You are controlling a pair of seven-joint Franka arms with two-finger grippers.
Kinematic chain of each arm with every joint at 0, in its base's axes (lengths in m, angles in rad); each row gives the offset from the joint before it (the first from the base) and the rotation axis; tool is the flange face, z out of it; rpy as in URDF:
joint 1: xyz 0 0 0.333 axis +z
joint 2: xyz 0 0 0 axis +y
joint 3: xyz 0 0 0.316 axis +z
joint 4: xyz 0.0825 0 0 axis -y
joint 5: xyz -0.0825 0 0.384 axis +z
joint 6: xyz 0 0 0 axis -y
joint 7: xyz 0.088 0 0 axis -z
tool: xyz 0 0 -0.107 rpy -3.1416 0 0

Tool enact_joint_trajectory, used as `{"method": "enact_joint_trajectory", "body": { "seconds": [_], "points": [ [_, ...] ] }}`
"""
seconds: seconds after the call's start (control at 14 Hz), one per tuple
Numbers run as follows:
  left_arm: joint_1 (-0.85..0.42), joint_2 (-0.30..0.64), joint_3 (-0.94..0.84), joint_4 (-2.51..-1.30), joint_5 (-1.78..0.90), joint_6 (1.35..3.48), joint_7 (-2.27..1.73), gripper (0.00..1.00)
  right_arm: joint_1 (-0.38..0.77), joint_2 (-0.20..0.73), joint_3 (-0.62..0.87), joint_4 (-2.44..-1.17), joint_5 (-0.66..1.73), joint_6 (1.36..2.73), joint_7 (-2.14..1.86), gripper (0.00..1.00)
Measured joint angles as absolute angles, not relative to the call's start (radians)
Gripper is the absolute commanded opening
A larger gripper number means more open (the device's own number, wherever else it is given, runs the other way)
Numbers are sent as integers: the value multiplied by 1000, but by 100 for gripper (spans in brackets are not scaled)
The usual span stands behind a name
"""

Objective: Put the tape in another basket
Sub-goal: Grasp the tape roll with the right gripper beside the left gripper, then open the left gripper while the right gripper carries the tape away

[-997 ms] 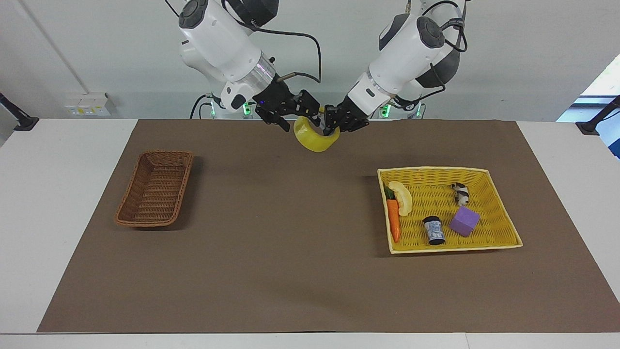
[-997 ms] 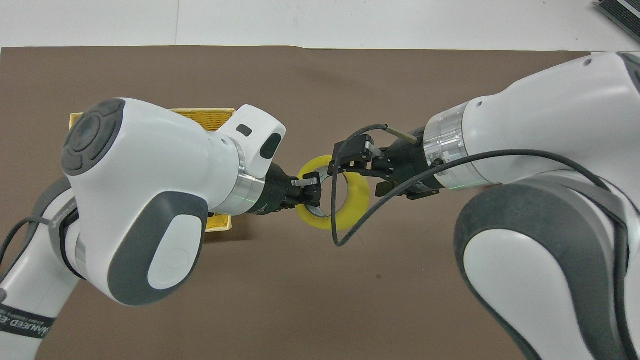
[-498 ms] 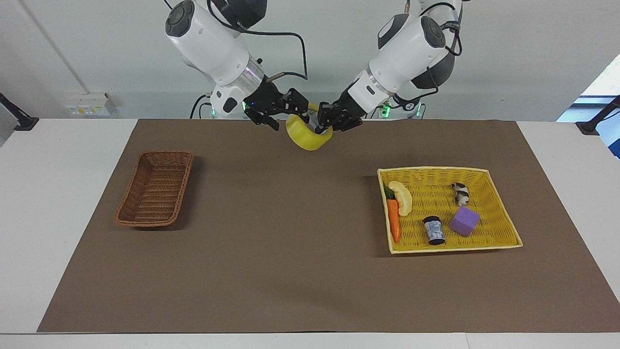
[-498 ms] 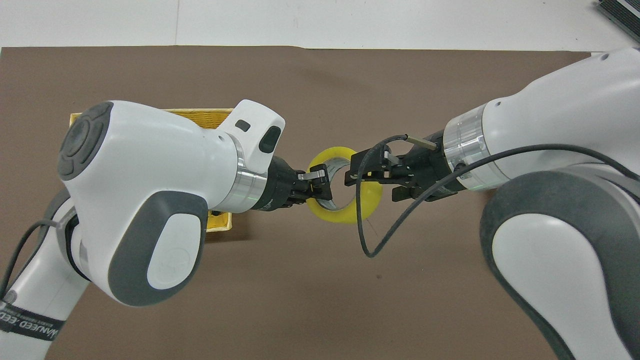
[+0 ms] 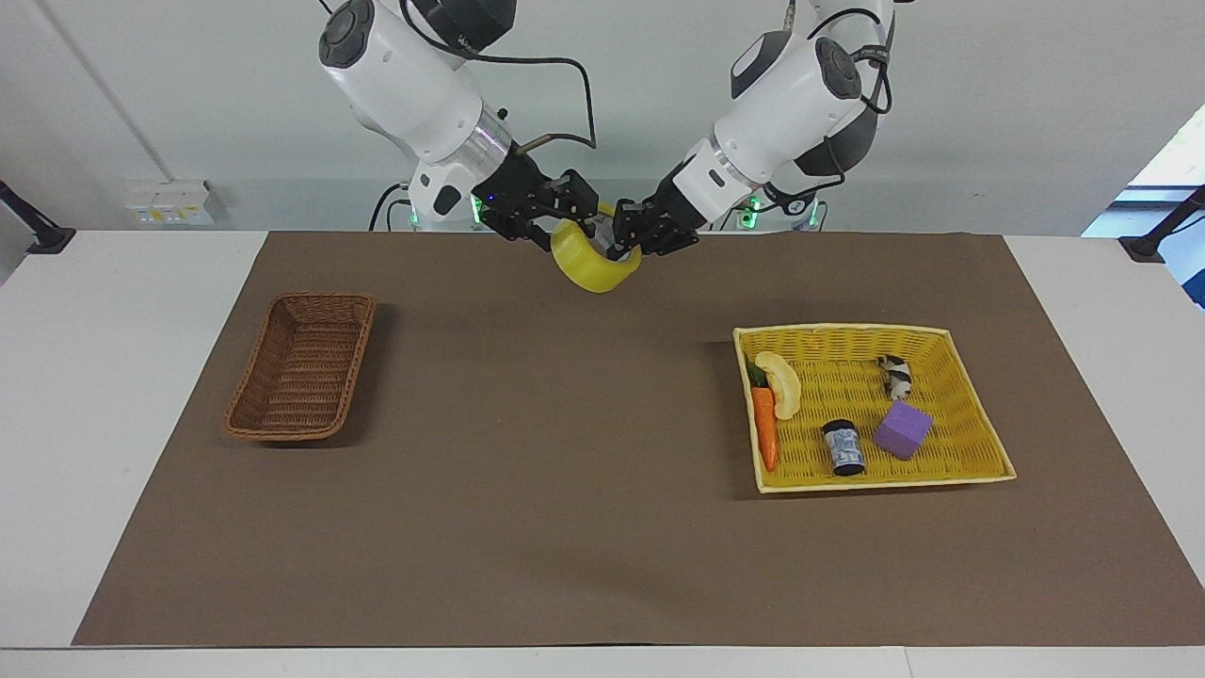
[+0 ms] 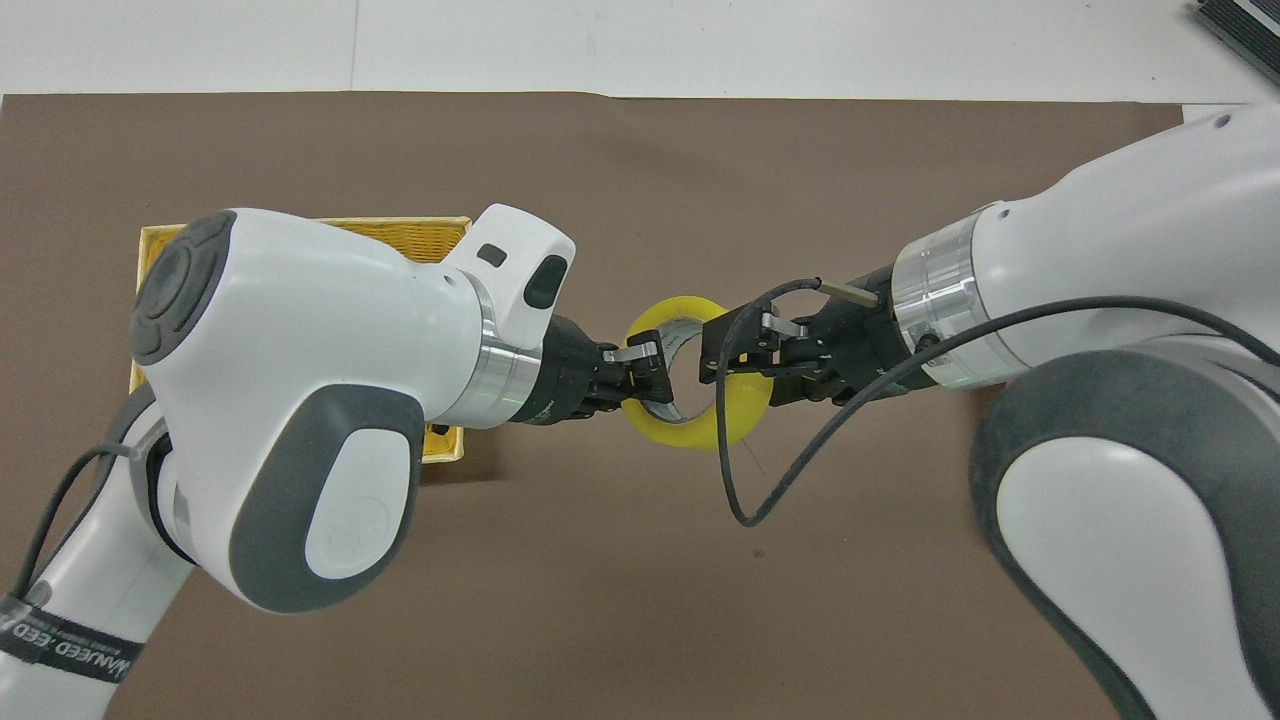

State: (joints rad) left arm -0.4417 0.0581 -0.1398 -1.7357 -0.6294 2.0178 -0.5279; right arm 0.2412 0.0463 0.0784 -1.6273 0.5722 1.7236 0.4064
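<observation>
The tape (image 5: 591, 269) (image 6: 737, 418), a yellow roll with a pale core, hangs in the air over the brown mat's middle, close to the robots' edge. My left gripper (image 5: 623, 247) (image 6: 648, 375) is shut on one side of its wall. My right gripper (image 5: 576, 220) (image 6: 732, 358) comes at the roll from the other side. It stands open, one finger inside the roll and one outside. The dark brown wicker basket (image 5: 322, 299) sits empty toward the right arm's end of the table. In the overhead view the right arm hides it.
A yellow woven basket (image 5: 847, 329) (image 6: 400, 222) toward the left arm's end holds a carrot (image 5: 764, 428), a purple cube (image 5: 902, 428), a small can (image 5: 844, 447) and other bits. The brown mat (image 5: 565, 490) covers most of the white table.
The left gripper has carried the tape a little higher and toward the right arm's end. The right gripper has stayed around the roll's wall and its fingers have narrowed.
</observation>
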Motion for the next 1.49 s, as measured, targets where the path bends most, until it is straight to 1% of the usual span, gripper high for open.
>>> {"method": "enact_joint_trajectory", "body": {
  "seconds": [0.21,0.28,0.36,0.43,0.5,0.85,1.07,1.35,1.49],
  "points": [
    [-442,56,-143,-1734,-640,2023,-528,0,242,47,80,-1637,572,1723,407,0],
    [-442,57,-143,-1734,-640,2023,-528,8,242,47,79,-1637,572,1722,408,0],
    [-443,57,-144,-1734,-641,2023,-528,35,241,47,79,-1638,572,1721,408,0],
    [-443,58,-145,-1734,-641,2025,-528,78,239,47,79,-1637,573,1717,409,0],
    [-444,57,-144,-1732,-643,2035,-528,100,231,47,79,-1639,572,1705,411,0],
    [-444,49,-135,-1714,-654,2046,-561,100,183,52,70,-1647,572,1682,411,0],
    [-444,45,-135,-1709,-657,2060,-672,100,145,49,69,-1643,570,1661,406,0],
    [-439,40,-119,-1709,-687,2095,-715,100,-17,44,58,-1627,551,1602,294,0],
    [-439,40,-114,-1709,-689,2095,-719,100,-87,44,54,-1627,436,1592,214,0]
  ]
}}
